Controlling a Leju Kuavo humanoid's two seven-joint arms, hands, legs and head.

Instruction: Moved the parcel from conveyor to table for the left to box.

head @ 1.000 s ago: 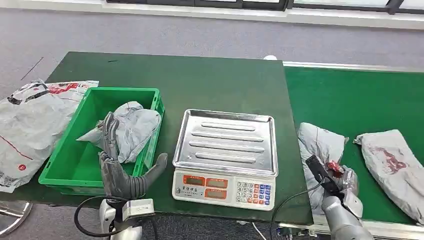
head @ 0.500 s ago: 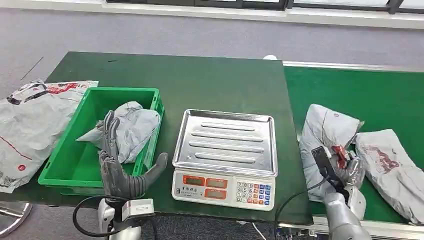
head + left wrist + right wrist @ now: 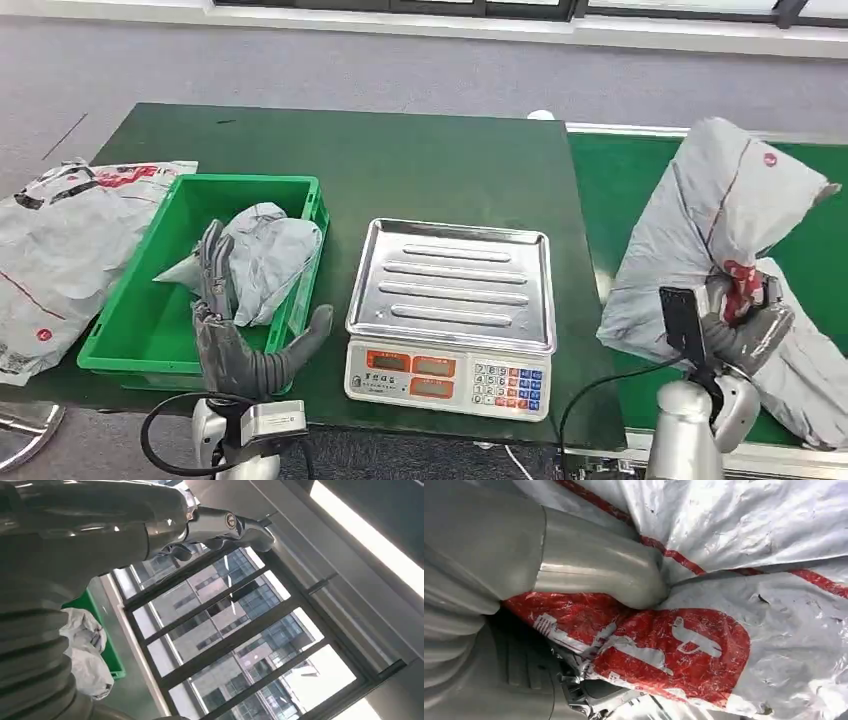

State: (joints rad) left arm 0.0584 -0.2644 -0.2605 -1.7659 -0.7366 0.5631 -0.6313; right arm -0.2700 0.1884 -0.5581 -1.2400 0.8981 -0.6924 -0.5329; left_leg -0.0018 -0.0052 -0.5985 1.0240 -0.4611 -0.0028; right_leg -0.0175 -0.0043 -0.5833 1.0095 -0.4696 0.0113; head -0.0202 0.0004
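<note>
Grey parcel (image 3: 715,215) at right of frame sits pinched in our right hand (image 3: 745,335); our left hand (image 3: 235,340), lower left, is spread.

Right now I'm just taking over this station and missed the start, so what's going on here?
The robot's right hand grips a grey parcel with red print and holds it up above the green conveyor, where a second parcel lies. The steel scale on the table is bare. The left hand holds nothing, fingers spread, by the green bin, which already holds one parcel.
</note>
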